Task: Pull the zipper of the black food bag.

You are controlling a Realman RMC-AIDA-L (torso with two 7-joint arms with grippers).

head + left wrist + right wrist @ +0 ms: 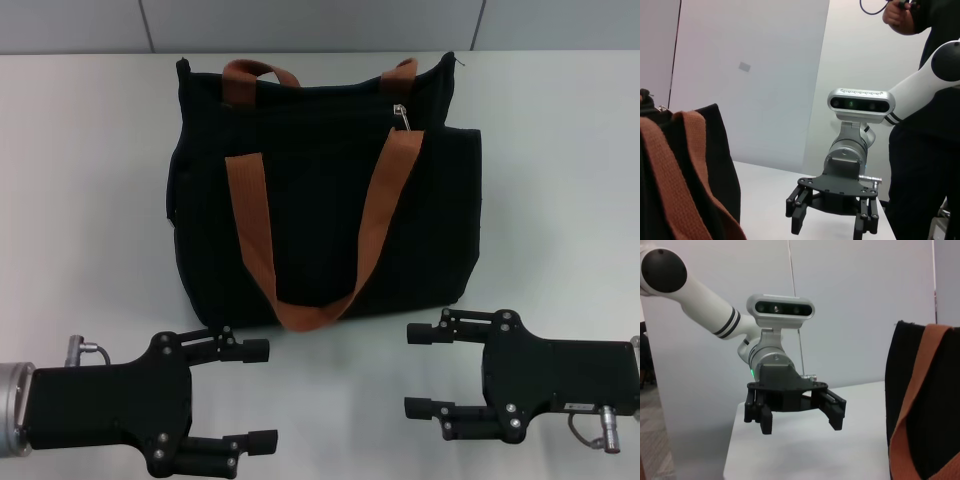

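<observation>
Centrally on the white table stands the large, boxy black fabric food bag, upright, with two brown-orange webbing strap handles draped over its front and top. Its small silver metal zipper pull dangles at the top edge, toward the bag's right end, just beside the right strap.

Both arms sit low on the near side of the bag, well apart from the zipper. The left gripper, a black two-fingered claw, lies close to the bag's lower left corner without touching it, fingers spread and holding nothing. The right gripper, matching in build, rests near the bag's lower right corner, its fingers likewise spread apart and empty. The grippers point inward, toward one another. In the left wrist view a person in dark clothing stands behind the right arm.
</observation>
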